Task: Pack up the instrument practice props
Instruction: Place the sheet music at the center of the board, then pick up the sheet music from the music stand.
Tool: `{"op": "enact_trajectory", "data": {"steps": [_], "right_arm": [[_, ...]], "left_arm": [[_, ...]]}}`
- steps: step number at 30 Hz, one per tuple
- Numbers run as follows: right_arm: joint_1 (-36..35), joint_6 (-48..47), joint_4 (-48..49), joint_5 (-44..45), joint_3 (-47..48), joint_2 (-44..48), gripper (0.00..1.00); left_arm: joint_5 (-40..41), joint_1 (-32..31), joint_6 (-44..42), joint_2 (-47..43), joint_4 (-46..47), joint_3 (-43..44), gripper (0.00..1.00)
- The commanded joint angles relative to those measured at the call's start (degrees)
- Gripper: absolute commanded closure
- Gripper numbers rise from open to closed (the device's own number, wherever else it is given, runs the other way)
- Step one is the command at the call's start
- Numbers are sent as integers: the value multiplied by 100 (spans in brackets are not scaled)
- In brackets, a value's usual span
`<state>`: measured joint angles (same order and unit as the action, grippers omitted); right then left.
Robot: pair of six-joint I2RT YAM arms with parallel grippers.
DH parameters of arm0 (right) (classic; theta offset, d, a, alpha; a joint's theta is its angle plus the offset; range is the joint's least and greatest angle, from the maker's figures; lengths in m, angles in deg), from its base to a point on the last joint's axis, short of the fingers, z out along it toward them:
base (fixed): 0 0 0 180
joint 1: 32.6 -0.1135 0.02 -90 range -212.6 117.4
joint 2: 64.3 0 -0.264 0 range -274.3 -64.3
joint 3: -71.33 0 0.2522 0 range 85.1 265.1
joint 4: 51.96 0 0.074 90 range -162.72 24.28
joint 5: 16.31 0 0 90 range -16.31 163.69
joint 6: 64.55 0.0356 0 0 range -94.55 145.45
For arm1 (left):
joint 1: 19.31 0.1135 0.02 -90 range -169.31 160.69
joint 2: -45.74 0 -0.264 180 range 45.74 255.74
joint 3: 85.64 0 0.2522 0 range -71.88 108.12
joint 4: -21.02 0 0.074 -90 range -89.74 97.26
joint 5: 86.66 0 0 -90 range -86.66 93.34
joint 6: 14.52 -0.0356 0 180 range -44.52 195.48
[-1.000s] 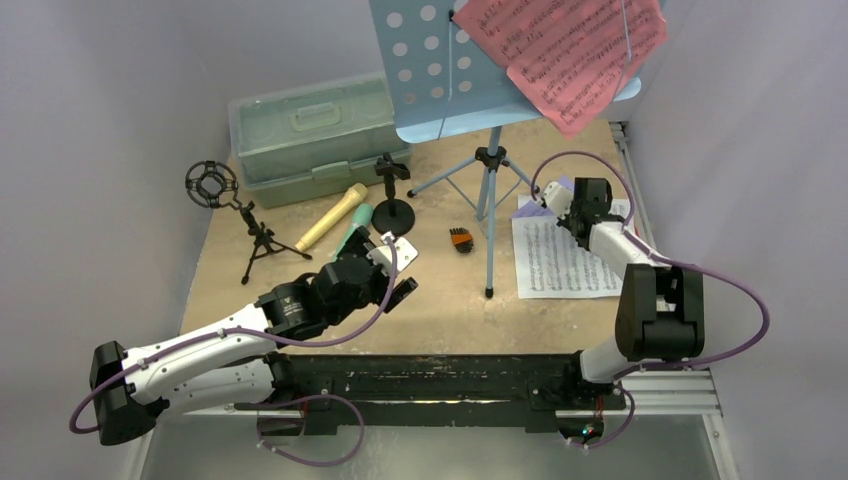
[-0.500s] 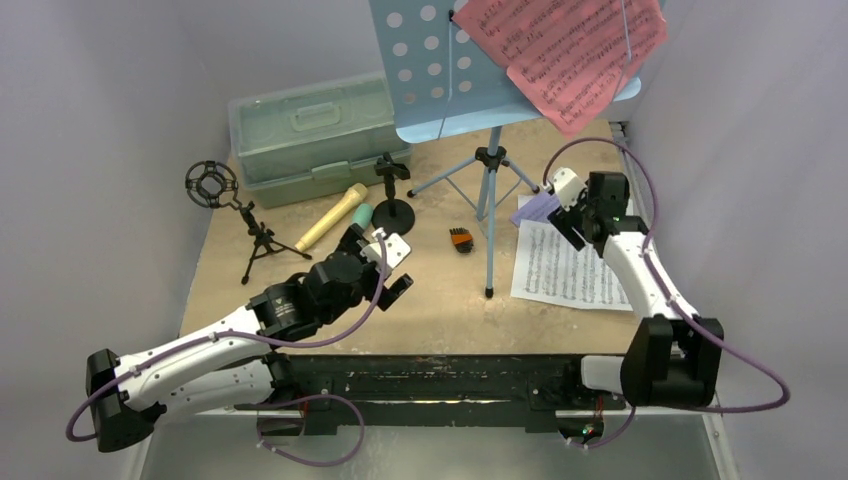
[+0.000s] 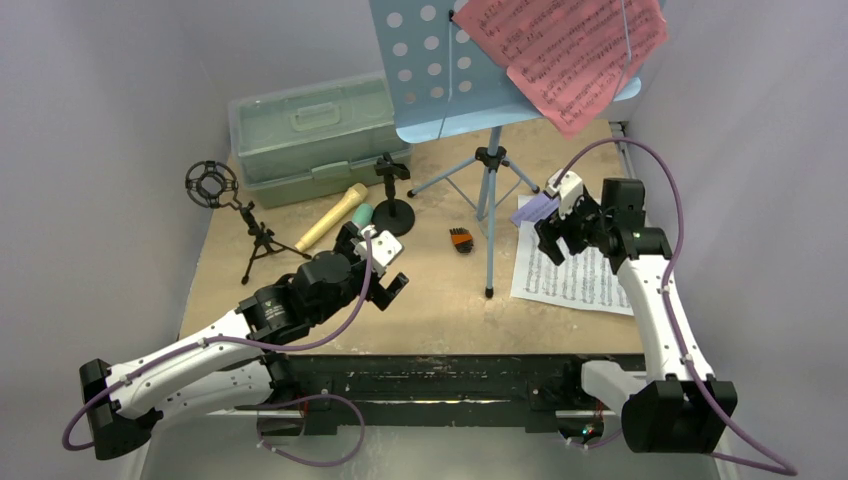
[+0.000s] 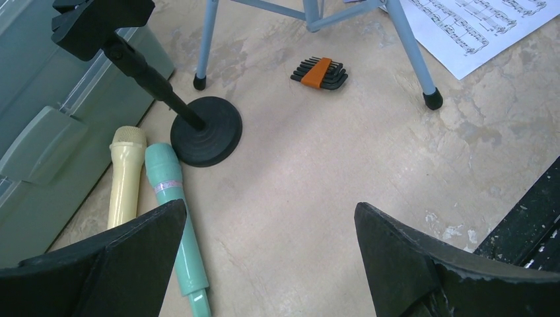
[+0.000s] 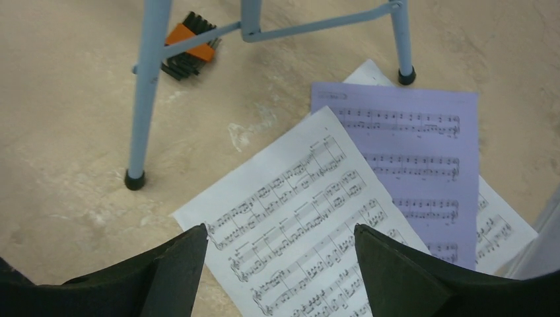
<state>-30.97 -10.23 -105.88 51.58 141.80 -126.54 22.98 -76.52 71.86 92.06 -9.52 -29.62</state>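
My left gripper [image 4: 271, 211] hangs open over bare tabletop, with the teal microphone [image 4: 173, 211] lying beside its left finger and the tan microphone [image 4: 125, 175] next to that. The round-base mic holder [image 4: 205, 139] stands just beyond them. A ring-top tripod holder [image 3: 212, 185] stands at far left. My right gripper [image 5: 280, 231] is open above a white music sheet [image 5: 297, 211], which overlaps a purple sheet [image 5: 409, 158]. The light-blue music rack [image 3: 440, 70] stands on its tripod legs [image 3: 489, 190] and carries a red sheet [image 3: 565, 50].
The pale green case [image 3: 310, 135] sits shut at the back left. A black and orange hex-key set [image 3: 460, 240] lies between the rack's legs. Grey walls close in on both sides. The black rail [image 3: 450, 375] runs along the near edge.
My right gripper has opened and risen off the sheets, its arm swinging out to the right; the white sheet has turned slightly. My left arm has crept a little left.
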Motion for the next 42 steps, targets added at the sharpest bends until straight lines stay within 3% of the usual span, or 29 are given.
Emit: {"op": "enact_trajectory", "data": {"steps": [1, 10, 20, 34, 42], "right_arm": [[14, 308, -31, -1225, -48, 334, 14], [22, 98, 346, -2324, -658, 757, 11], [22, 42, 485, -2684, -910, 1030, 10], [22, 9, 527, -2684, -935, 1100, 9], [22, -5, 518, -2677, -929, 1113, 9]], "left_arm": [[-134, 51, 115, -47, 249, 22, 0], [-231, 106, 135, -3, 262, 28, 0], [-495, 197, 314, 104, 237, 110, 0], [-1203, 202, 1996, -615, 913, -502, 0], [-1486, 202, 2716, -528, 1287, -696, 0]]}}
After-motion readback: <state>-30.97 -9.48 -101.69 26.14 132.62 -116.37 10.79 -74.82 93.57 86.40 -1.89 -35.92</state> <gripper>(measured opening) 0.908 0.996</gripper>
